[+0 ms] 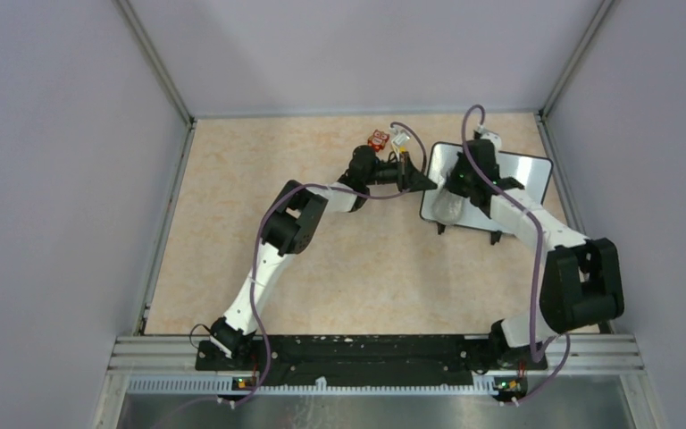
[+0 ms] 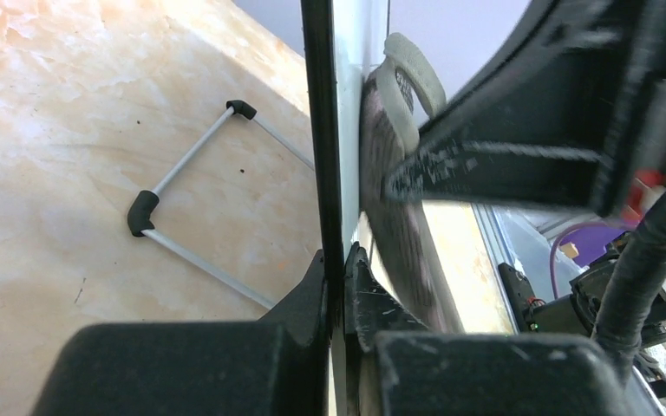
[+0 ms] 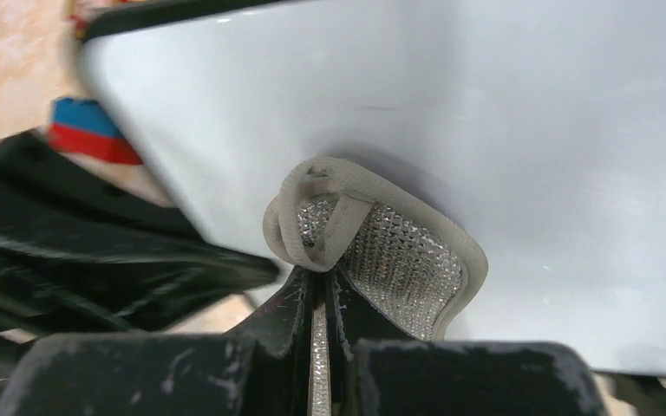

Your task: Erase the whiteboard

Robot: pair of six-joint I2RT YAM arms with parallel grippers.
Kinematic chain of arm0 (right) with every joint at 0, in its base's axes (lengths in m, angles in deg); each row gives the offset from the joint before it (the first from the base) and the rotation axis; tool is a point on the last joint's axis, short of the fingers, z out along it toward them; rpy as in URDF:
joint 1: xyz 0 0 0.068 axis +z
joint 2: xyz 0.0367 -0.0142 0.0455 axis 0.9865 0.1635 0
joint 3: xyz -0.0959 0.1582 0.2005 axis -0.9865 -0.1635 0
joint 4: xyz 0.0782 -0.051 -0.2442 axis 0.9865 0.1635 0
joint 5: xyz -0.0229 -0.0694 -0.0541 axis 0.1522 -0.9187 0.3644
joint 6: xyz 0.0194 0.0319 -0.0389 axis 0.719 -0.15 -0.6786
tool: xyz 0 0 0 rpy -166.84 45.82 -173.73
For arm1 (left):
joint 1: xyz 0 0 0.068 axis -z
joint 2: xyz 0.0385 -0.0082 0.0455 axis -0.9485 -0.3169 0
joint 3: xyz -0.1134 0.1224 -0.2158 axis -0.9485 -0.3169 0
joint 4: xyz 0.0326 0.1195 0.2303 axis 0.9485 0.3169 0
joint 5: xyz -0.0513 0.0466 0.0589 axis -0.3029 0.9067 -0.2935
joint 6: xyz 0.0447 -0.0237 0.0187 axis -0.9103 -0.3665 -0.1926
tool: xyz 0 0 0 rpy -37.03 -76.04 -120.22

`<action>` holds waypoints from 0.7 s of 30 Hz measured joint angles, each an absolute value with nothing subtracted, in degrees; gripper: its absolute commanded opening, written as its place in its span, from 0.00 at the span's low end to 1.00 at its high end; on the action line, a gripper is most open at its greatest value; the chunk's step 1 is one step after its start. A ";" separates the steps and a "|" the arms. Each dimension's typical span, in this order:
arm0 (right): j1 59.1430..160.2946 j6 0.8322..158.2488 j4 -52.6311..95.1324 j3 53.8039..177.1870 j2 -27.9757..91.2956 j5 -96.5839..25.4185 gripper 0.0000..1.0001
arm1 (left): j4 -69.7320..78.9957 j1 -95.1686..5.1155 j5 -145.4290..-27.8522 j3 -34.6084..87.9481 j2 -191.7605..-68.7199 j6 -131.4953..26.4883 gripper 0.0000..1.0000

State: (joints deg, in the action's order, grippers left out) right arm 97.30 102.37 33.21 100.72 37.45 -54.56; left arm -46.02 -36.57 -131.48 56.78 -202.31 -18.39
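Note:
The whiteboard stands tilted at the back right of the table, white face in a black frame. My left gripper is shut on its left frame edge; in the left wrist view the black frame runs straight between the fingers. My right gripper is shut on a grey mesh cloth with a pale hem and presses it against the board's face. In the right wrist view the cloth bulges out of the gripper onto the glossy whiteboard, which looks plain white there.
A small red object lies just behind the left gripper. The board's wire stand rests on the table behind it. The right wall rail runs close to the board.

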 measured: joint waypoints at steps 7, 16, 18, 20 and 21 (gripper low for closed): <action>78.22 103.88 34.06 89.16 27.05 -49.68 0.00 | -46.28 -36.46 -131.26 56.78 -202.31 -18.33 0.00; 79.77 102.59 34.98 86.86 25.03 -54.10 0.00 | -46.67 -36.50 -131.76 56.76 -202.31 -18.39 0.00; 85.63 102.07 35.75 88.18 26.15 -56.28 0.00 | -46.76 -36.50 -131.87 56.76 -202.31 -18.41 0.00; 91.71 101.30 36.40 91.56 29.03 -57.77 0.00 | -46.82 -36.50 -131.92 56.76 -202.31 -18.50 0.00; 94.70 100.84 36.93 94.21 31.13 -58.88 0.00 | -46.82 -36.50 -131.92 56.76 -202.31 -18.57 0.00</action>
